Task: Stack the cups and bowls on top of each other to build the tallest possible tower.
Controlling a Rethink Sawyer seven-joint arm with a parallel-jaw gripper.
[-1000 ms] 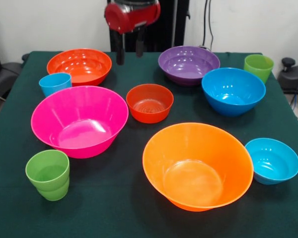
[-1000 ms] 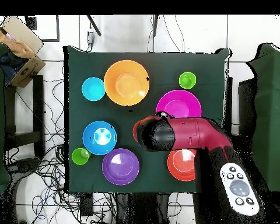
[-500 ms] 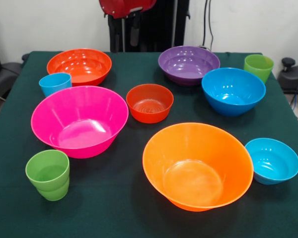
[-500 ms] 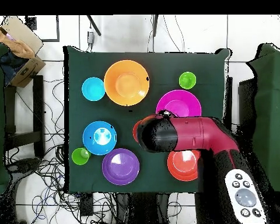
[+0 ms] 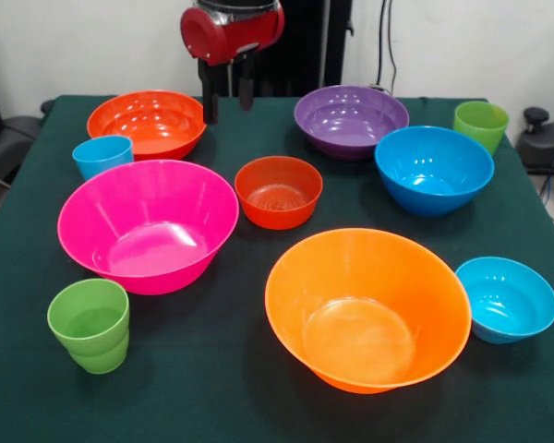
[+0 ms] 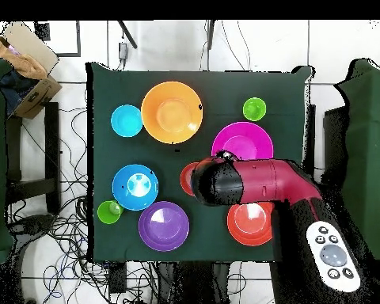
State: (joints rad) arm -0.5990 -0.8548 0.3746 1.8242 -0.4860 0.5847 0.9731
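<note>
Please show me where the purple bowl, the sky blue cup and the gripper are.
purple bowl (image 5: pixel 351 120): front view, inside of the bowl.
sky blue cup (image 5: pixel 102 156): front view, outer wall.
gripper (image 5: pixel 227 100): front view, midway between the two fingertips.

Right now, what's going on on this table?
Nothing is stacked yet. Seven bowls and three cups sit apart on the green table. The robot's gripper hangs open and empty above the middle of the table, over the edge of the small red-orange bowl. The big pink bowl and big orange bowl sit at the front, untouched, so no tower has been started.
</note>
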